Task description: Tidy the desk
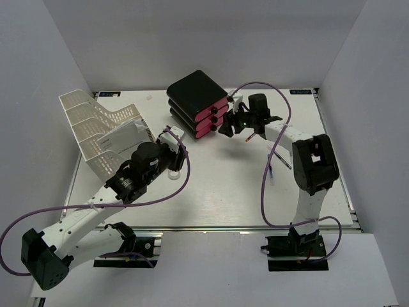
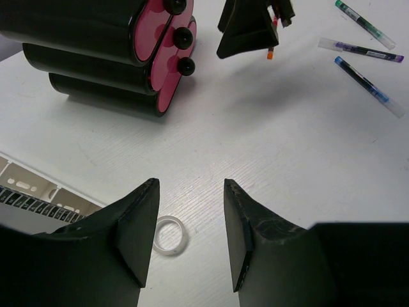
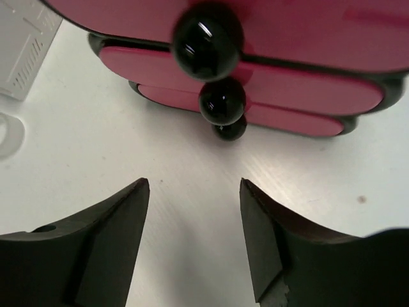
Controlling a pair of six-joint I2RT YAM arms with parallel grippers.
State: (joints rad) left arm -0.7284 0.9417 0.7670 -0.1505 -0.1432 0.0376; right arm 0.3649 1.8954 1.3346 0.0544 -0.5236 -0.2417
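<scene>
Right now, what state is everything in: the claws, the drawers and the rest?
left gripper: open, empty
right gripper: open, empty, facing the drawer knobs
drawer unit: all three drawers shut
mesh tray: holds papers
pens: four, lying loose on the desk
clear ring: lying flat on the desk

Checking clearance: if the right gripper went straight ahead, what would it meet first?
The open right gripper would likely meet the black knobs on the pink fronts of the drawer unit; which knob first is unclear.
</scene>
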